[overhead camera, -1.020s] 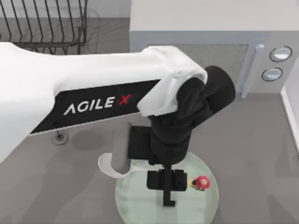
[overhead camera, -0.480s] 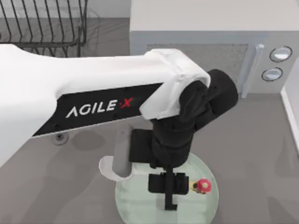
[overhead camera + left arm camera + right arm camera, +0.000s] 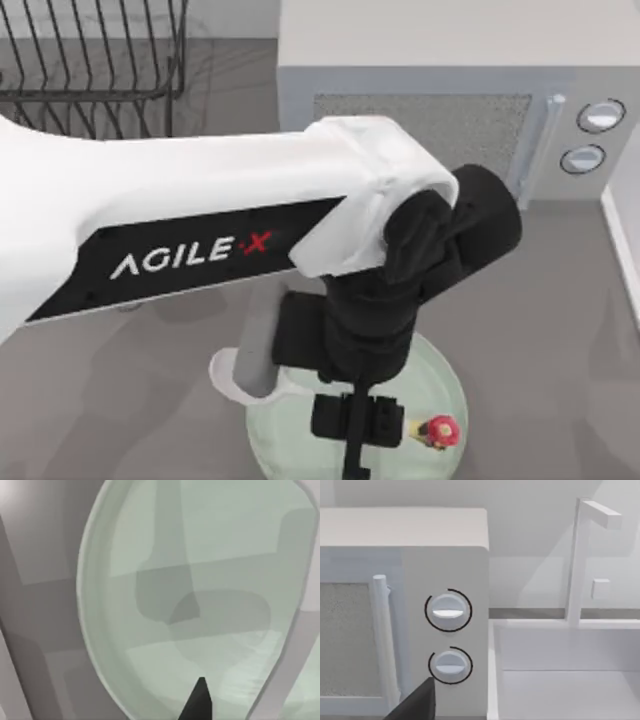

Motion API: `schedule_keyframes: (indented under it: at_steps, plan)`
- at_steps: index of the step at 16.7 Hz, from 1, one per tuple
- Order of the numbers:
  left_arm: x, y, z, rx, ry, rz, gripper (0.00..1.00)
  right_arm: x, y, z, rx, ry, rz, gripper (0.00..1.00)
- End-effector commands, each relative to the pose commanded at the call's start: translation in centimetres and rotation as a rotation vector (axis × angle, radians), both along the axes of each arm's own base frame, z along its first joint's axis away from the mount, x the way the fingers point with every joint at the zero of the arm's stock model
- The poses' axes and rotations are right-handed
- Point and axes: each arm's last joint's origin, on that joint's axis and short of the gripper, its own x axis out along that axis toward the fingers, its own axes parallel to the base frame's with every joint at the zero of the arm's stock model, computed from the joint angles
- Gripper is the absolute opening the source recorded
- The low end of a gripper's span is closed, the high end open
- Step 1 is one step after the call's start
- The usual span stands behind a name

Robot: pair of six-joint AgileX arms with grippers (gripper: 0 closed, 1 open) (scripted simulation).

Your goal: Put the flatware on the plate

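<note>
1. Landmark: the plate [image 3: 300, 440], pale green and glassy, at the near edge of the top view. To its far left stands a wire dish rack [image 3: 90, 55], well apart.
2. The flatware [image 3: 250, 350] overhangs the plate's left rim: the white bowl [image 3: 228, 375] hangs outside the rim, and the white handle runs right from it over the plate, under the gripper. Whether it is gripped or resting cannot be told.
3. The left gripper [image 3: 352, 440] hangs above the plate's middle, so the spoon's bowl lies to its left; its fingers are in sight.
4. In the left wrist view, the plate's rim [image 3: 87, 605] curves past with bare glass inside, so there seems to be open room inward.
5. The small red and yellow piece over the plate's right part is the end of the spoon's handle.
6. Behind and right of the plate stands a microwave [image 3: 430, 110]; the right gripper [image 3: 417, 702] faces its dials, parked; its state cannot be told.
</note>
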Motion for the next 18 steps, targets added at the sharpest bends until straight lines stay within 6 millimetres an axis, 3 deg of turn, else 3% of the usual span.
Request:
schedule_keyframes:
  at_steps: [5,10,18]
  plan:
    - [-1.3,-0.2,0.9,-0.023,0.005,-0.046,0.0,0.0,0.0,0.0,0.0,0.0,0.0,1.0]
    - [-1.2,-0.6,1.1,-0.058,-0.019,-0.033,0.0,0.0,0.0,0.0,0.0,0.0,0.0,1.0]
    - [1.3,-0.8,-1.7,-0.061,-0.065,0.058,0.0,0.0,0.0,0.0,0.0,0.0,0.0,1.0]
